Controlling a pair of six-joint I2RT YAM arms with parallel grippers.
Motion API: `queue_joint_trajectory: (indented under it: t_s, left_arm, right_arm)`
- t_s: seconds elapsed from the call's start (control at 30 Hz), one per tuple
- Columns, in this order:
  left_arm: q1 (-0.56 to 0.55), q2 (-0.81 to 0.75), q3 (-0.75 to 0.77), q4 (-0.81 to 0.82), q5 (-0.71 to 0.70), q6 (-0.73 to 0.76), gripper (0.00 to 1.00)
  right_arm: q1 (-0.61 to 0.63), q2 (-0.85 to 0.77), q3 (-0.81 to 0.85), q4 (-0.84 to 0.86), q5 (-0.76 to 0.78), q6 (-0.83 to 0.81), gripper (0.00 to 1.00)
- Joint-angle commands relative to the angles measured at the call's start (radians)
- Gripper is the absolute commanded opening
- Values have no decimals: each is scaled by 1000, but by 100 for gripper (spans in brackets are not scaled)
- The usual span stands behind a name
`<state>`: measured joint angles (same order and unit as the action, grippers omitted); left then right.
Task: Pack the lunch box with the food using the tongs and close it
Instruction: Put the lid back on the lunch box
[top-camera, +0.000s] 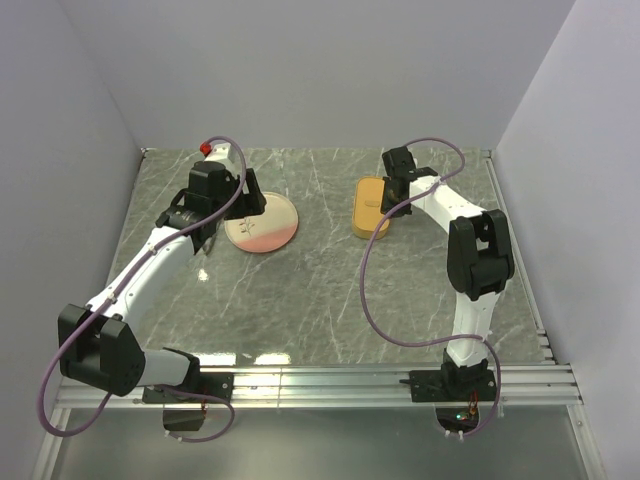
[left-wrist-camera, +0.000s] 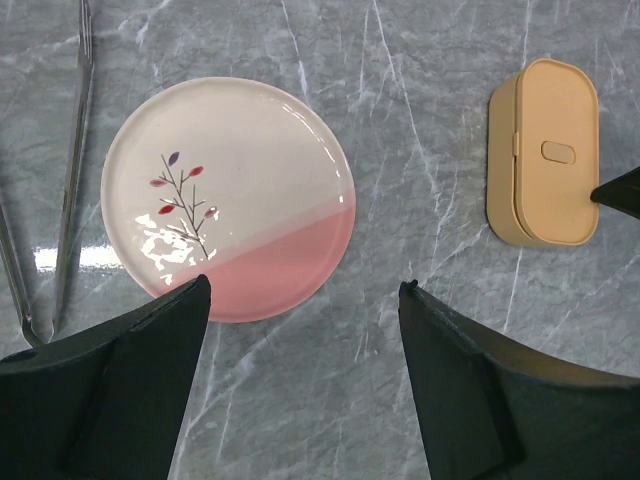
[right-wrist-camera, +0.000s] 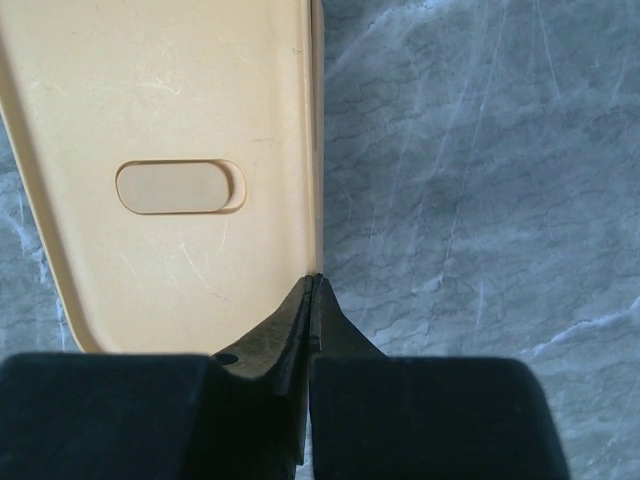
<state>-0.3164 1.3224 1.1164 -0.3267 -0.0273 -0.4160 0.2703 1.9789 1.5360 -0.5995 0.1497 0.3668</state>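
I see lunch box (left-wrist-camera: 545, 150) closed, well right of plate (left-wrist-camera: 230, 150); tongs (left-wrist-camera: 72, 180) just left of plate. R gripper (right-wrist-camera: 312, 285) pinched shut, tips at edge of lid (right-wrist-camera: 180, 100); L gripper (left-wrist-camera: 303, 292) wide, empty, above plate. Box prob light, stiff, slick: I'd grip across narrow sides.

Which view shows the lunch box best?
The left wrist view: the lunch box shows whole and closed. The top view has it small, partly under the right arm; the right wrist view shows only part of its top, with the shut right gripper at its edge.
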Motion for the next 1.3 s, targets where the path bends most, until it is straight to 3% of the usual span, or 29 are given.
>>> queue_joint_trajectory:
  t_s: [0.0, 1.07, 1.1, 1.27]
  left_arm:
    - [4, -35, 0, 14, -11, -3, 82]
    - [5, -42, -10, 18, -16, -4, 84]
    - [5, -42, -10, 17, -16, -4, 84]
    - [5, -43, -12, 21, -17, -6, 86]
  right_arm:
    - [-8, -26, -7, 9, 22, 12, 0]
    - [-8, -11, -24, 0, 14, 26, 0]
    - [-8, -12, -24, 0, 14, 27, 1]
    - [-8, -35, -33, 12, 8, 21, 25]
